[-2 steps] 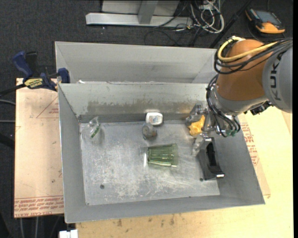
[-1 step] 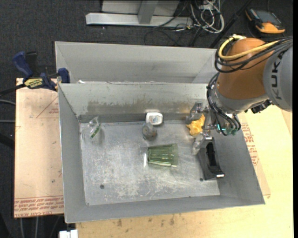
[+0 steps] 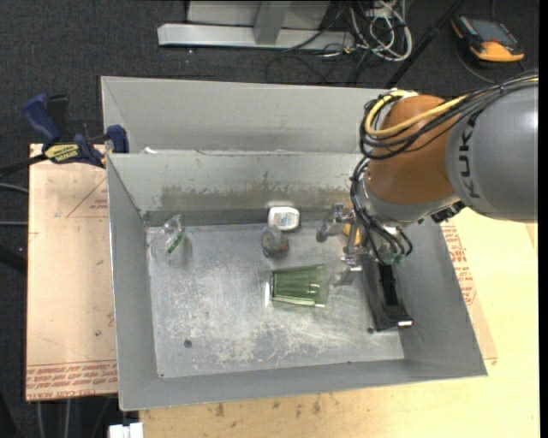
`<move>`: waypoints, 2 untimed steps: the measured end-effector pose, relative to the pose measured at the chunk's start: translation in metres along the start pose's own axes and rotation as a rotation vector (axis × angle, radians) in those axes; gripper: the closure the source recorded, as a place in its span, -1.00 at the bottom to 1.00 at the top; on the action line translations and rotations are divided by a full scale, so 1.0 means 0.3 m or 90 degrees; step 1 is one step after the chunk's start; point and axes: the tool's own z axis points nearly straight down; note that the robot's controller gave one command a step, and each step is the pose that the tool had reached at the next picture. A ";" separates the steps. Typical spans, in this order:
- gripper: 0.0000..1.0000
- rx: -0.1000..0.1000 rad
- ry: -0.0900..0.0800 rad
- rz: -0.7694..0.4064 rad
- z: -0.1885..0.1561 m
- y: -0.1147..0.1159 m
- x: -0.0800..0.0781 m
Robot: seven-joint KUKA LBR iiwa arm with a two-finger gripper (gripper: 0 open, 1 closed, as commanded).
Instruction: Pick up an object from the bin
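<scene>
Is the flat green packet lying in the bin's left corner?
No, the green packet lies near the middle of the bin, close beside the gripper.

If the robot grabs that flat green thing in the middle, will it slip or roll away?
The flat green thing looks shiny and see-through, perhaps smooth plastic, so it might slip. It lies flat on the bin floor, so it probably would slide, not roll. It looks thin, so likely light.

A robotics lab; a grey industrial robot arm lettered KUKA (image 3: pixel 505 154), with its orange rounded wrist cover (image 3: pixel 411 158), hangs over a grey sheet-metal bin (image 3: pixel 128 282); tangled loose cables (image 3: pixel 385 26) lie on the dark carpeted floor (image 3: pixel 51 51).
</scene>
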 end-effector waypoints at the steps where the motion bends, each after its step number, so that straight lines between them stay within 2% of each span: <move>1: 1.00 0.002 0.001 -0.134 0.247 0.142 0.019; 2: 1.00 0.002 0.000 -0.135 0.247 0.142 0.019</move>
